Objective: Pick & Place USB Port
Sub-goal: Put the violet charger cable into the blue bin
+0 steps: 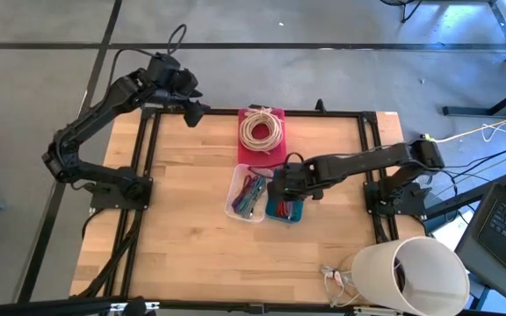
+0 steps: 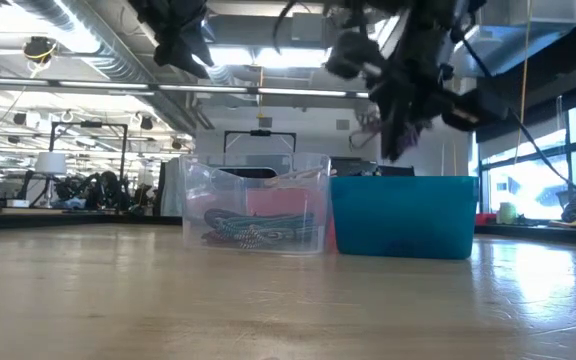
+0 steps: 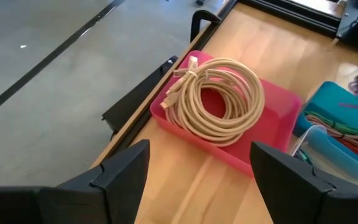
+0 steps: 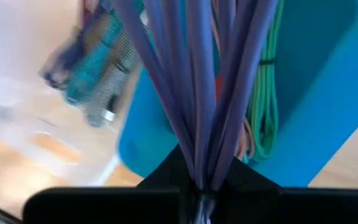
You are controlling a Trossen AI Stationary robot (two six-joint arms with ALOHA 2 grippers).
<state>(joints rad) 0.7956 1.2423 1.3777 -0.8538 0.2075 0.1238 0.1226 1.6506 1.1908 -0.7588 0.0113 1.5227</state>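
On the table point(image 1: 191, 219), the right gripper point(image 1: 281, 183) hangs above the blue bin point(image 1: 285, 211), clamped tight on a bundle of purple cable point(image 4: 197, 87) that dangles over that bin. The left gripper point(image 1: 196, 112) waits at the far left edge with its fingers spread wide, holding nothing. A clear bin point(image 1: 246, 195) sits just left of the blue one, with the red tray point(image 1: 275, 154) and its beige coil point(image 1: 261, 130) beyond them.
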